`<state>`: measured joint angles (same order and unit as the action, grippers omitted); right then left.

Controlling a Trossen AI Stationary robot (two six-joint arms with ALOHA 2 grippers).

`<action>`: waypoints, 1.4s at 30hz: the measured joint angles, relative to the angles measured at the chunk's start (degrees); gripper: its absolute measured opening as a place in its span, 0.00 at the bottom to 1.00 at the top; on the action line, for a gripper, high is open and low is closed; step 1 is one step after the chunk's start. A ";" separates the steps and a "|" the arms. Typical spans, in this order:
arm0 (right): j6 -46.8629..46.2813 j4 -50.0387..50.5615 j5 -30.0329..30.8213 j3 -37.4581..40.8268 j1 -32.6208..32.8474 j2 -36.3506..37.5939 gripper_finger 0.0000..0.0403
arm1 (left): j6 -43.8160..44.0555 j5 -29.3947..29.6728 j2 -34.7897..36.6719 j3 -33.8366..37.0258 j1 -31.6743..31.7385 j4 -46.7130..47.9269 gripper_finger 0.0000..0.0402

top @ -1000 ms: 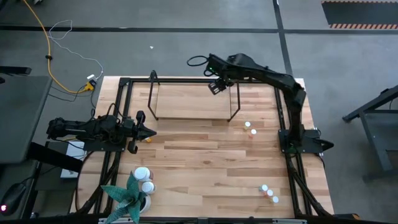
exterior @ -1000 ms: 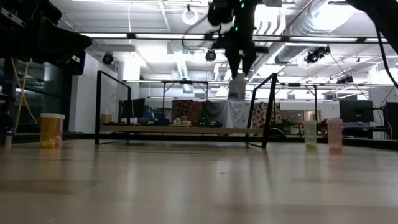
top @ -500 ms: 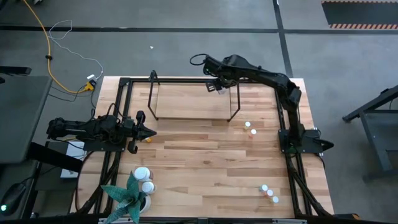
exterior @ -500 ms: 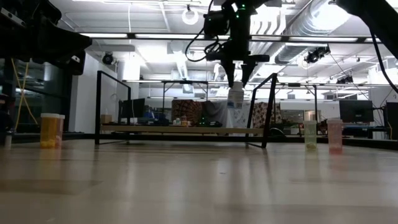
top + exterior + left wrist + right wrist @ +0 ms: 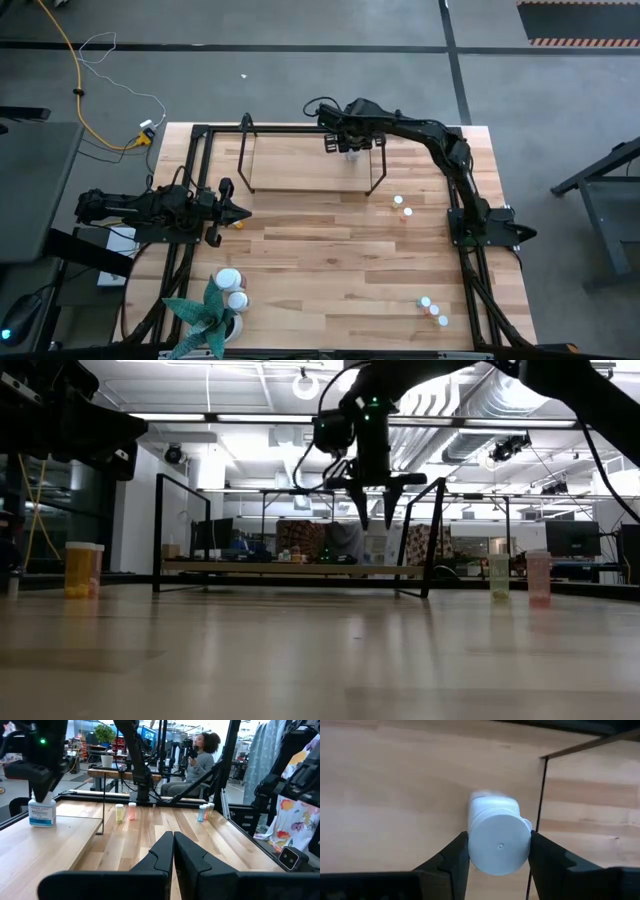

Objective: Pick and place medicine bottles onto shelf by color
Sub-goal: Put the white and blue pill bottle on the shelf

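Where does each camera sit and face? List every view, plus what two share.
High view: overhead, looking straight down; both arms and the low light-wood shelf with black hoops.
Low view: table height, looking level across; right gripper hangs over the shelf.
Left wrist view: looks across the table past the shut left gripper.
Right wrist view: looks down past its fingers gripping the round white medicine bottle.
Shared: both wrist views show that bottle.

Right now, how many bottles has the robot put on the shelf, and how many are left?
None looks finished yet. The right gripper holds a white bottle over the shelf, near its right end. The left gripper waits shut at the table's left. Left to do: two small bottles right of the shelf, three near the front right, at least one orange one by the left gripper, and two big white ones by the plant.
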<state>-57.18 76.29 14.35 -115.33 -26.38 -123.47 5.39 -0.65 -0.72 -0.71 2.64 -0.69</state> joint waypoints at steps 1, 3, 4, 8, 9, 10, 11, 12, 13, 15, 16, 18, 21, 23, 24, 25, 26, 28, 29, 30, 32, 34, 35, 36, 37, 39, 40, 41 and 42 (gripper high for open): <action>-0.30 0.12 -0.04 -0.02 -0.33 -0.10 0.37 | 0.00 -0.01 0.01 -0.01 0.00 0.00 0.01; -1.12 0.34 0.06 -0.02 -0.90 -0.17 0.37 | 0.00 -0.01 -0.01 -0.02 -0.01 0.00 0.01; -1.46 0.43 0.27 -0.02 -1.05 -0.18 0.37 | 0.00 -0.01 0.00 0.00 -0.01 0.00 0.01; -1.00 0.49 0.37 -0.02 -1.09 -0.19 0.38 | 0.00 -0.01 0.00 0.00 0.01 0.00 0.01; -0.65 0.48 0.22 -0.03 -1.08 -0.19 0.38 | 0.00 -0.01 0.01 0.00 0.01 0.00 0.01; -0.22 0.41 0.20 -0.02 -1.08 -0.19 0.39 | 0.00 -0.01 0.01 0.00 -0.01 0.00 0.01; 0.27 0.24 0.23 -0.04 -1.05 -0.21 0.40 | 0.00 -0.01 0.01 0.00 0.01 0.00 0.01; 0.51 -0.08 0.22 -0.04 -0.97 -0.23 0.42 | 0.00 -0.01 0.01 0.00 0.01 0.00 0.01; 0.57 -0.45 0.22 -0.04 -0.93 -0.26 0.43 | 0.00 -0.01 0.00 0.00 0.01 0.00 0.01; 0.61 -0.66 0.19 -0.04 -0.89 -0.32 0.46 | 0.00 -0.01 0.01 0.00 0.00 0.00 0.01; 0.65 -0.66 0.09 -0.04 -0.89 -0.32 0.47 | 0.00 -0.01 -0.01 0.00 -0.01 0.00 0.01; 1.17 -0.66 0.15 -0.04 -0.87 -0.36 0.49 | 0.00 -0.01 -0.01 0.00 0.01 0.00 0.01; 1.73 -0.63 0.23 -0.07 -0.87 -0.52 0.51 | 0.00 -0.01 -0.01 0.00 0.00 0.00 0.01; 1.74 -0.63 0.37 -0.05 -0.87 -0.52 0.52 | 0.00 -0.01 -0.01 0.00 0.01 0.00 0.01; 1.73 -0.63 0.48 -0.04 -0.87 -0.52 0.53 | 0.00 -0.01 0.00 0.00 0.01 -0.02 0.01; 1.74 -0.63 0.49 -0.04 -0.87 -0.52 0.53 | 0.00 -0.01 0.01 -0.01 -0.01 0.00 0.01; 1.74 -0.66 0.60 -0.04 -0.87 -0.52 0.53 | 0.00 -0.01 0.00 0.00 0.00 0.00 0.01; 1.76 -0.64 0.97 -0.07 -0.87 -0.51 0.54 | 0.00 -0.01 -0.01 0.00 0.01 -0.01 0.01; 1.86 -0.66 1.24 -0.04 -0.87 -0.50 0.54 | 0.00 -0.01 0.01 -0.01 0.01 -0.01 0.01; 1.98 -0.64 1.39 -0.06 -0.87 -0.51 0.54 | 0.00 -0.01 0.01 -0.02 0.01 0.00 0.01; 1.98 -0.64 1.64 -0.07 -0.88 -0.50 0.54 | 0.00 -0.01 0.01 -0.02 -0.01 -0.02 0.01; 2.10 -0.63 1.64 -0.07 -1.00 -0.50 0.54 | 0.00 0.00 0.01 0.00 0.01 0.00 0.01; 2.22 -0.65 1.64 -0.07 -1.00 -0.47 0.54 | 0.00 -0.01 -0.01 0.00 0.00 0.00 0.01; 2.56 -0.63 1.64 -0.07 -1.02 -0.45 0.54 | 0.00 -0.01 0.01 -0.01 0.00 0.00 0.01; 3.19 -0.64 1.62 -0.07 -1.04 -0.35 0.54 | 0.00 -0.01 0.01 0.00 0.01 -0.01 0.01; 3.66 -0.51 1.62 -0.07 -1.13 0.08 0.54 | 0.00 -0.01 0.01 -0.01 0.00 -0.01 0.01; 3.69 -0.38 1.61 -0.09 -1.19 0.47 0.54 | 0.00 -0.01 0.01 0.00 -0.01 0.00 0.01; 3.69 -0.03 1.62 -0.09 -1.33 0.90 0.54 | 0.00 -0.01 -0.01 0.00 0.00 0.00 0.01; 3.69 0.19 1.79 -0.09 -1.35 1.32 0.54 | 0.00 0.01 0.01 -0.02 -0.01 0.00 0.01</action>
<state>-53.49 76.48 16.14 -115.42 -27.73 -122.15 5.39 -0.65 -0.71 -0.73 2.63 -0.69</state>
